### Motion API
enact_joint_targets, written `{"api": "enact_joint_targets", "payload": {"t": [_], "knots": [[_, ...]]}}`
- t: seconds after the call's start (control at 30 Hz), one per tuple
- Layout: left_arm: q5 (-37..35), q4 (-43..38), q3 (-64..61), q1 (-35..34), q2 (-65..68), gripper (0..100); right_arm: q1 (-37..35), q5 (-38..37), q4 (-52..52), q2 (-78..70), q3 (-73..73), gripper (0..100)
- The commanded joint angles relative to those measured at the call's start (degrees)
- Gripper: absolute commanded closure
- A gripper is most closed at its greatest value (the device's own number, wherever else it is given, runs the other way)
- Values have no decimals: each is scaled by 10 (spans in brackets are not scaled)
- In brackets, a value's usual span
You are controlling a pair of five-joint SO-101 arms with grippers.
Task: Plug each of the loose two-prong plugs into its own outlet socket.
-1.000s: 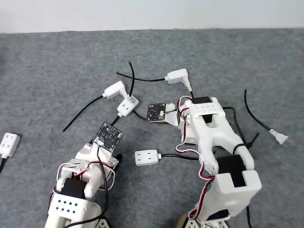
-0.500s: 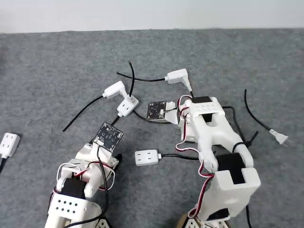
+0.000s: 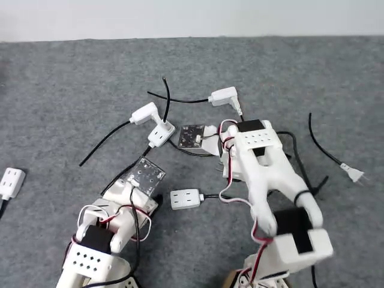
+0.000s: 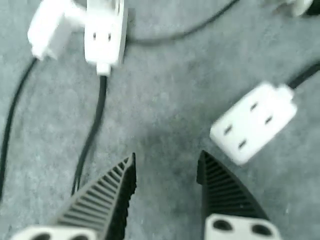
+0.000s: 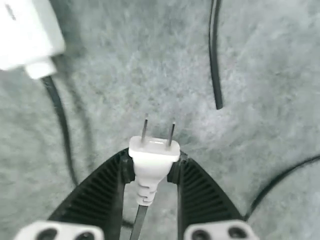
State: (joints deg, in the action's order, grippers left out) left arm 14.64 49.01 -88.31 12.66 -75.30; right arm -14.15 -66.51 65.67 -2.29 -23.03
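Observation:
My right gripper (image 5: 151, 159) is shut on a white two-prong plug (image 5: 150, 152), prongs pointing away from the wrist over the grey carpet. A white outlet socket (image 5: 25, 35) lies off to one side of it. My left gripper (image 4: 167, 167) stands open with nothing between its black fingers (image 4: 112, 195), just short of a white outlet socket (image 4: 252, 122); this socket (image 3: 185, 198) lies between the two arms. Farther off, another socket (image 3: 161, 135) has a white plug (image 3: 146, 113) against it. One more white plug (image 3: 222, 96) lies at the back.
A small loose plug (image 3: 356, 175) on a black cord lies at the right. A further outlet socket (image 3: 11, 182) sits at the far left edge. Black cords (image 3: 120, 133) trail across the carpet around the middle sockets; the carpet at the back is open.
The right arm has closed its gripper on its plug and risen slightly. The left arm has swung slightly right, toward the socket between the arms.

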Motion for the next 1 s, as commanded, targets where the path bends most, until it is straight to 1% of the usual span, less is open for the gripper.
{"api": "enact_joint_targets", "payload": {"t": [0.0, 0.13, 0.2, 0.3, 0.37, 0.53, 0.7, 0.97], "knots": [[-62, -78, 6, 12, -6, 811, -19, 54, 49, 79, 2, 991], [-164, -151, 8, 13, -6, 807, -39, 124, 95, 130, 1, 991], [-227, -182, 6, 13, -6, 807, -49, 154, 108, 147, 1, 991], [-324, -193, 5, 25, -6, 807, -69, 194, 110, 161, 1, 991], [-359, -193, 5, 47, -6, 807, -88, 216, 110, 167, 1, 991], [-393, -193, 4, 83, -6, 807, -139, 250, 110, 167, 5, 991], [-412, -193, 1, 90, -5, 807, -162, 276, 113, 168, 14, 991], [-411, -193, -8, 87, -5, 807, -193, 303, 202, 171, 107, 991]]}}
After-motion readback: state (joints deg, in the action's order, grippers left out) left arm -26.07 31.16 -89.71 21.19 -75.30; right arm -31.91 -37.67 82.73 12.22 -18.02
